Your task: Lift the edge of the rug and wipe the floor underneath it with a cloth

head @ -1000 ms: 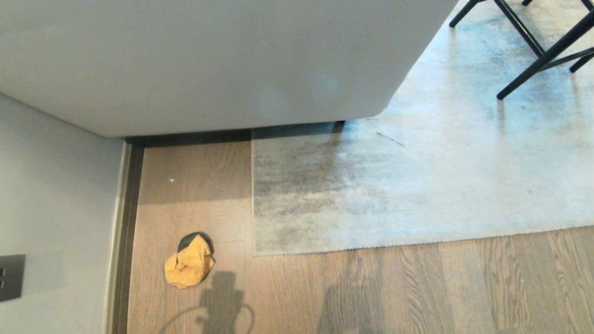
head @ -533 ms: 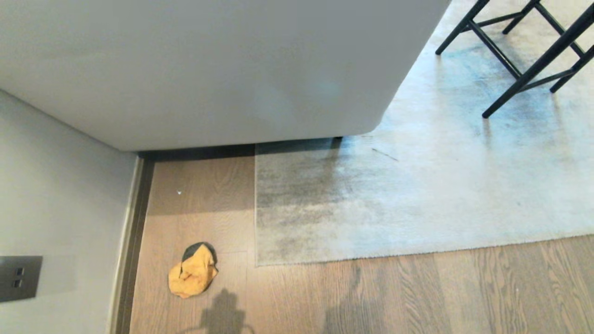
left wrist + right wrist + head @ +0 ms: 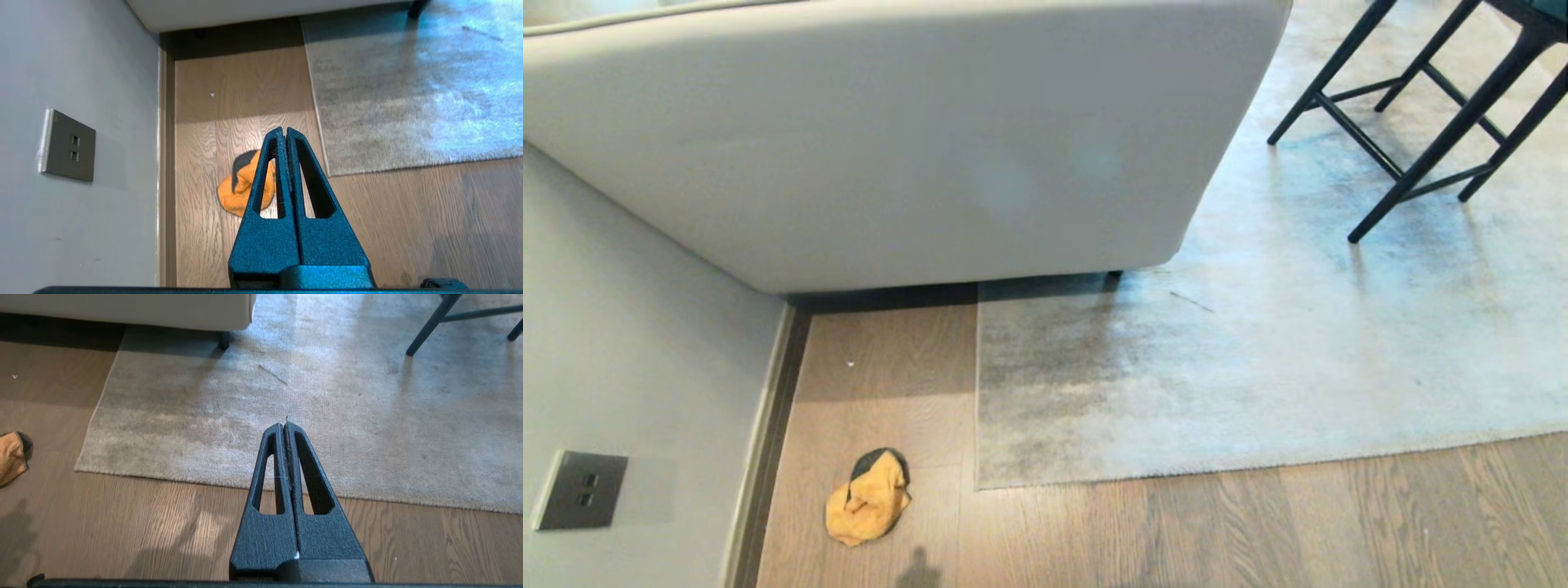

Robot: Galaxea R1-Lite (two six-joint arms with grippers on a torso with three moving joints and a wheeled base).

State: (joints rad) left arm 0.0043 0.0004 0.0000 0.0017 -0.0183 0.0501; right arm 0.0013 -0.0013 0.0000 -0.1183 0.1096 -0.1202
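Rug edge (image 3: 977, 392) lies flat, unlifted; we are holding still, both grippers pressed together, empty. The cloth (image 3: 245, 190), beyond our left gripper (image 3: 284, 131), lies on the floor.

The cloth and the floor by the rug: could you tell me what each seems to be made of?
The cloth: apparently soft, suede-like fabric, mustard-orange with a black reverse, crumpled in matte folds. The floor: brown planks, wood or wood-look, with visible grain, seams and a matte finish.
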